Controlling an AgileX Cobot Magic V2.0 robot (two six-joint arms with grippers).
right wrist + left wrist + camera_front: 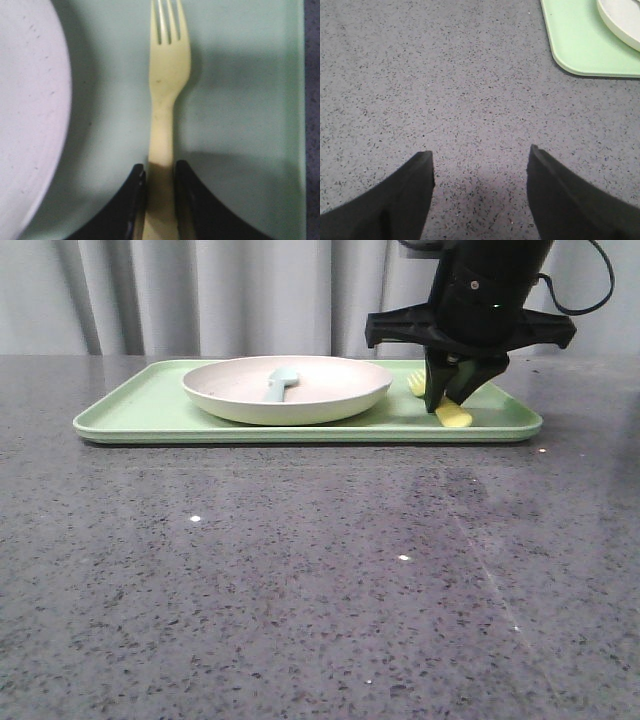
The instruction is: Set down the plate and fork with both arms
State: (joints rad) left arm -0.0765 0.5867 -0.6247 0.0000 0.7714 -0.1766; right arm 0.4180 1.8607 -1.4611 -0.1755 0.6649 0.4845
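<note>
Front view: one plate [300, 390], one fork [452, 414] on one tray [130, 410], right fingers [159, 200] pinching the fork handle; left fingers [410, 200] spread wide.

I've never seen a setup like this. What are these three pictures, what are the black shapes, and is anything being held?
It is a two-armed robot at a grey table. One camera faces forward; the others ride on each wrist, so the black shapes are each arm's tool. On a green tray sits a cream plate with a pale blue-green utensil in it. The right tool is closed around the handle of a yellow fork lying beside the plate. The left tool is open over bare table, holding nothing.
</note>
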